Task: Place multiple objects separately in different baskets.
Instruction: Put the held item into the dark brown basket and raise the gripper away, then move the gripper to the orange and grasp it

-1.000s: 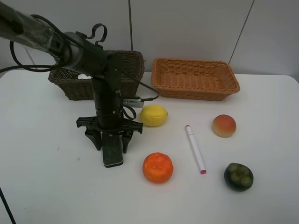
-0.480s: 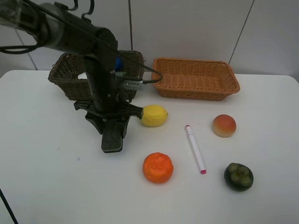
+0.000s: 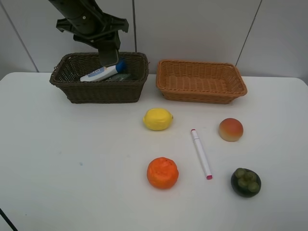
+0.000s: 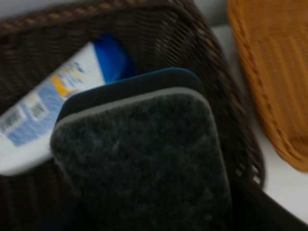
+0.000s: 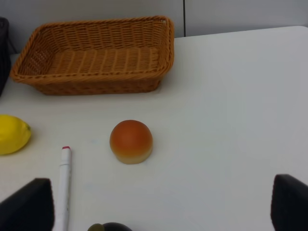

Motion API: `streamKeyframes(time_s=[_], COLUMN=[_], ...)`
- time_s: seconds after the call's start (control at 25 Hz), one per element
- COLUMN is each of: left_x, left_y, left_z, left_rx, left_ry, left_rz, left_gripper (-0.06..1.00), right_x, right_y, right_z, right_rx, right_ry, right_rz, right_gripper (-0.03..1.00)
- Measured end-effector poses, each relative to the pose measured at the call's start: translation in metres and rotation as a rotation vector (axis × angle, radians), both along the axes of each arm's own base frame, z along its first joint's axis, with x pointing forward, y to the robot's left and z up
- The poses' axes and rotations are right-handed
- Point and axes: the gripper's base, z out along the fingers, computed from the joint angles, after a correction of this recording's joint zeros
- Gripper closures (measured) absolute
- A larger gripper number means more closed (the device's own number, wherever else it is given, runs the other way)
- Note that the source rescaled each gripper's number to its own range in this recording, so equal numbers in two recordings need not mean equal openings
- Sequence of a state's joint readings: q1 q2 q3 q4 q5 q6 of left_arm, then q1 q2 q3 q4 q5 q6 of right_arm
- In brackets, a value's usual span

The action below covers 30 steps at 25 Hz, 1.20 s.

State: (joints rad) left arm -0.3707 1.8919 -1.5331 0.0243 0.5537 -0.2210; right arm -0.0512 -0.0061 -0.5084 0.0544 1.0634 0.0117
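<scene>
Black-blue eraser block (image 3: 109, 55) is up in the air, pinched at its top end by my left gripper (image 3: 105, 42), with the rest hanging straight below the jaws. The jaws are partly closed, clamped on the block, nothing else in them. My read is that it's light, with a soft felt face and a firmer blue back, not fragile, not slippery. The felt gives under pressure, so with this end grip it could swivel. A hold across the firm long edges nearer the middle would be steadier. A drop shouldn't hurt it.

Directly under the left gripper is the dark brown basket (image 3: 101, 91); the block's lower end is about at rim height. White blue-capped tube (image 3: 102, 73) lies in that basket just below and behind the block; can't tell if they touch. Light orange-tan basket (image 3: 202, 94) sits off to the gripper's side, beside the dark one, nothing in it.

Right gripper (image 5: 156, 211) is wide open and holds nothing. Peach (image 5: 131, 141) lies ahead of it, with the light basket beyond that. White pink-tipped marker (image 3: 201, 154), lemon (image 3: 158, 119), orange (image 3: 162, 172) and mangosteen (image 3: 246, 182) are on the table (image 3: 57, 168), all well apart from the left gripper.
</scene>
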Motion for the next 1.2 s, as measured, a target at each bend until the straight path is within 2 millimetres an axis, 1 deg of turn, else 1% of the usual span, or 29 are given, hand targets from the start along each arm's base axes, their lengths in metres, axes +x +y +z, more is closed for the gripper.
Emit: streamKeyframes(time_s=[0.08, 0.16, 0.28, 0.32, 0.36, 0.4, 0.44, 0.48, 0.52, 0.64, 0.8, 0.88, 1.0, 1.08, 1.16, 1.2], left_x=[0.014, 0.024, 0.03, 0.031, 0.031, 0.031, 0.03, 0.029, 0.029, 0.025, 0.018, 0.014, 0.003, -0.01, -0.019, -0.023], left_y=[0.021, 0.041, 0.063, 0.07, 0.074, 0.078, 0.082, 0.083, 0.084, 0.085, 0.083, 0.081, 0.071, 0.059, 0.04, 0.032], left_z=[-0.008, -0.015, -0.023, -0.025, -0.027, -0.029, -0.031, -0.034, -0.037, -0.04, -0.034, -0.021, 0.011, 0.031, 0.04, 0.042], left_rx=[-0.006, -0.003, 0.01, 0.016, 0.022, 0.029, 0.035, 0.043, 0.05, 0.062, 0.037, 0.034, 0.051, 0.068, 0.078, 0.083], left_ry=[-0.025, -0.019, 0.008, 0.023, 0.038, 0.054, 0.077, 0.1, 0.119, 0.172, 0.227, 0.259, 0.315, 0.376, 0.402, 0.409], left_rz=[0.054, 0.105, 0.154, 0.167, 0.175, 0.182, 0.189, 0.193, 0.194, 0.196, 0.202, 0.188, 0.103, 0.036, -0.024, -0.05], left_gripper=[0.5, 0.5, 0.5, 0.48, 0.38, 0.23, 0.12, 0.04, -0.01, -0.05, -0.06, -0.06, -0.06, -0.06, -0.06, -0.06], right_x=[0.0, 0.0, 0.0, 0.0, 0.0, 0.0, 0.0, 0.0, 0.0, 0.0, 0.0, 0.0, 0.0, 0.0, 0.0, 0.0], right_y=[0.0, 0.0, 0.0, 0.0, 0.0, 0.0, 0.0, 0.0, 0.0, 0.0, 0.0, 0.0, 0.0, 0.0, 0.0, 0.0], right_z=[0.0, 0.0, 0.0, 0.0, 0.0, 0.0, 0.0, 0.0, 0.0, 0.0, 0.0, 0.0, 0.0, 0.0, 0.0, 0.0], right_rx=[0.0, 0.0, 0.0, 0.0, 0.0, 0.0, 0.0, 0.0, 0.0, 0.0, 0.0, 0.0, 0.0, 0.0, 0.0, 0.0], right_ry=[0.0, 0.0, 0.0, 0.0, 0.0, 0.0, 0.0, 0.0, 0.0, 0.0, 0.0, 0.0, 0.0, 0.0, 0.0, 0.0], right_rz=[0.0, 0.0, 0.0, 0.0, 0.0, 0.0, 0.0, 0.0, 0.0, 0.0, 0.0, 0.0, 0.0, 0.0, 0.0, 0.0], right_gripper=[-0.03, -0.03, -0.03, -0.03, -0.03, -0.03, -0.03, -0.03, -0.03, -0.03, -0.03, -0.03, -0.03, -0.03, -0.03, -0.03])
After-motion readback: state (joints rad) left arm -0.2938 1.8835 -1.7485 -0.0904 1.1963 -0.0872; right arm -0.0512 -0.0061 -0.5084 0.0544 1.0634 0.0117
